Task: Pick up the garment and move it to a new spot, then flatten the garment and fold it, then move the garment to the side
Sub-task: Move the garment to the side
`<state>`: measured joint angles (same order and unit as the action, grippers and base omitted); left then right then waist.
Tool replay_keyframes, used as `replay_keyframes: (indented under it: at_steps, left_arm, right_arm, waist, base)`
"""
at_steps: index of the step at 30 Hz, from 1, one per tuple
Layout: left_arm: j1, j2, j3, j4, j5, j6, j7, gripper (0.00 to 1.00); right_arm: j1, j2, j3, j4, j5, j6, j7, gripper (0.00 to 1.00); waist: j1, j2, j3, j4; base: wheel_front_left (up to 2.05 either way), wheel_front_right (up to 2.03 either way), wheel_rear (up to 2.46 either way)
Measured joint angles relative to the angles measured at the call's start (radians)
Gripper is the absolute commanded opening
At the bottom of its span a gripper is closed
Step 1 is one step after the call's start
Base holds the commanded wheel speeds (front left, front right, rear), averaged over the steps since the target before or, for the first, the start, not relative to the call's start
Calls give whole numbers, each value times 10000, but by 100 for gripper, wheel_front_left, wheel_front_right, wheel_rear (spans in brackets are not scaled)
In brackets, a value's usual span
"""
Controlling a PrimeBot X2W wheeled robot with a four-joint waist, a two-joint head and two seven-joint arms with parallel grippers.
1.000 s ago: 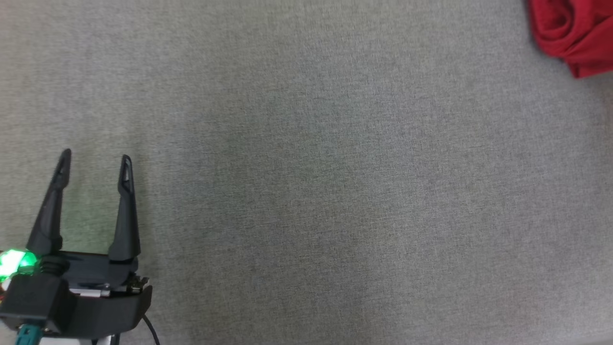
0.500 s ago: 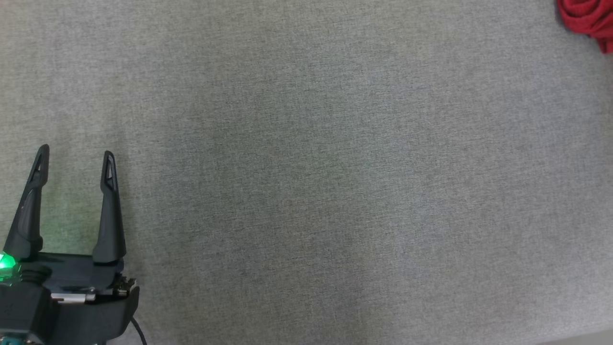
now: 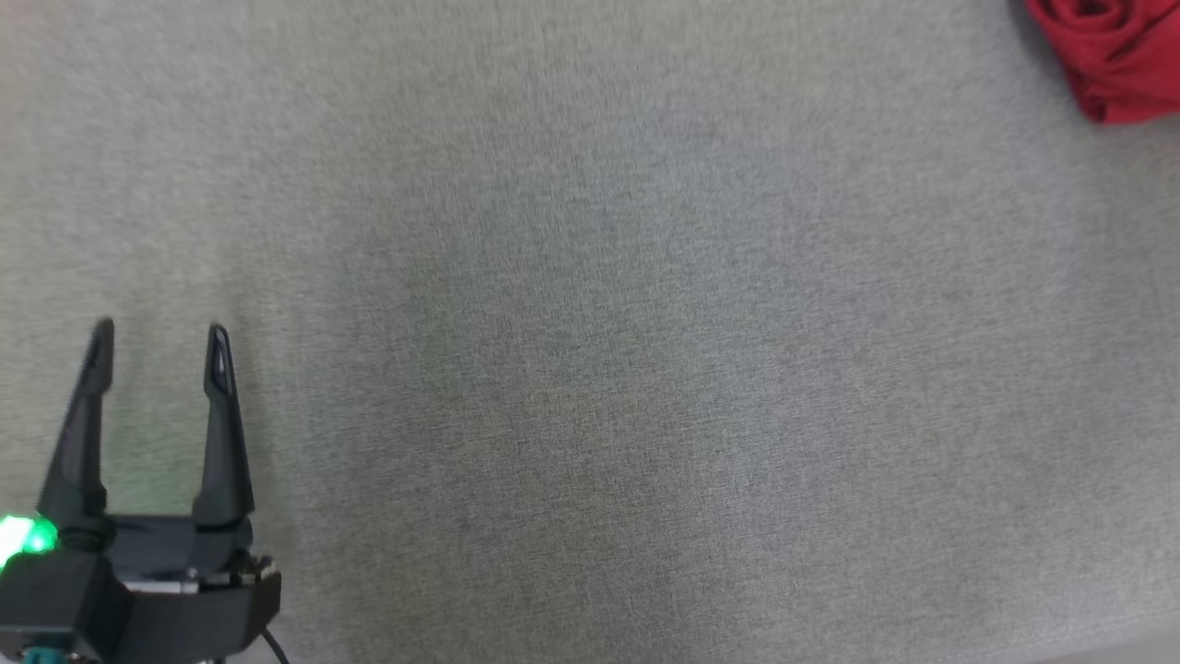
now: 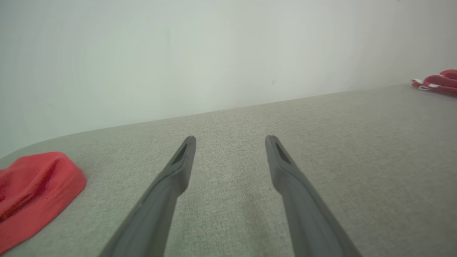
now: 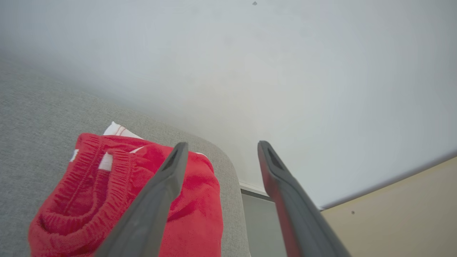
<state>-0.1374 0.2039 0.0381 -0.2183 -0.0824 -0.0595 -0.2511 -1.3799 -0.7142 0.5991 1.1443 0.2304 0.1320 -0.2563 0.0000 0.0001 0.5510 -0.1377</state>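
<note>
Head view, left to right: your left gripper (image 3: pixel 159 327) sits low at the left with its jaws wide and empty. The grey fabric surface (image 3: pixel 590 369) runs bare across the middle. The garment (image 3: pixel 1111 55) is bunched in the far right corner. Left wrist view catches a second red cloth (image 4: pixel 32 189) at its left. Your right gripper (image 5: pixel 222 144) hovers over the garment, jaws spread and gripping nothing. It's a crumpled heap, so its long axis is hard to call. It's red knit with an elastic waistband and white trim.
</note>
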Motion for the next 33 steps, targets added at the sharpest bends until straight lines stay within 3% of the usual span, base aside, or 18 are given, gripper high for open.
replay_keyframes:
  at_steps: [7,16,17,33]
  left_arm:
    - [472,-224,54,704,-299,81,-69,100]
    - [1009,-525,0,1641,-518,73,-104,100]
    - [1149,-581,-17,1778,-527,69,-113,100]
    - [1799,-849,17,2569,-713,-107,-115,100]
  right_arm:
    - [1635,451,-1256,-1787,176,0,-50,100]
    - [5037,1066,-3108,-4468,224,0,-52,100]
    - [5833,1256,-3375,-4959,207,0,-54,100]
    - [10529,3519,-5916,-8054,52,0,-54,100]
  waist:
    - [-1,-1,-910,115]
    - [-2,-2,-2306,453]
    - [-3,-2,-2621,567]
    - [-2,-2,-4556,1523]
  base:
    - [0,0,0]
    - [0,0,0]
    - [0,0,0]
    - [0,0,0]
